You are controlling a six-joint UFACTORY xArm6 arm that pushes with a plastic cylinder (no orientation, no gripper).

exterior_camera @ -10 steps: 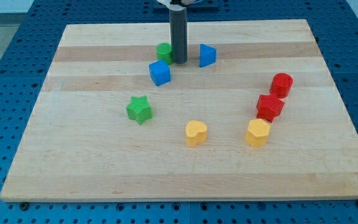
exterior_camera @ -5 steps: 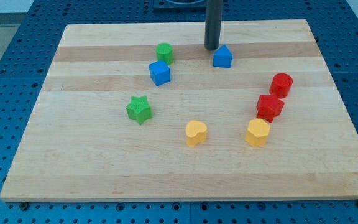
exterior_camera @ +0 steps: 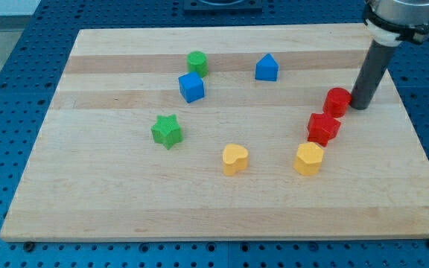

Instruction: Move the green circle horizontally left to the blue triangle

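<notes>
I am resting my tip (exterior_camera: 361, 106), a bare rod with no claw to open, just right of the red cylinder (exterior_camera: 337, 100), with the green circle (exterior_camera: 196, 62) lying far left beyond the blue triangle (exterior_camera: 267, 68), so sweeping straight across is risking scattering red blocks.

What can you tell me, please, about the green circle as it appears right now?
The green circle is a short, upright cylinder of matte green, plastic-looking material. It stands on the wooden board near the view's top, left of centre. The blue cube sits just below it, close but seemingly apart. The blue triangle lies to its right. My tip is far off, beside the red cylinder.
</notes>
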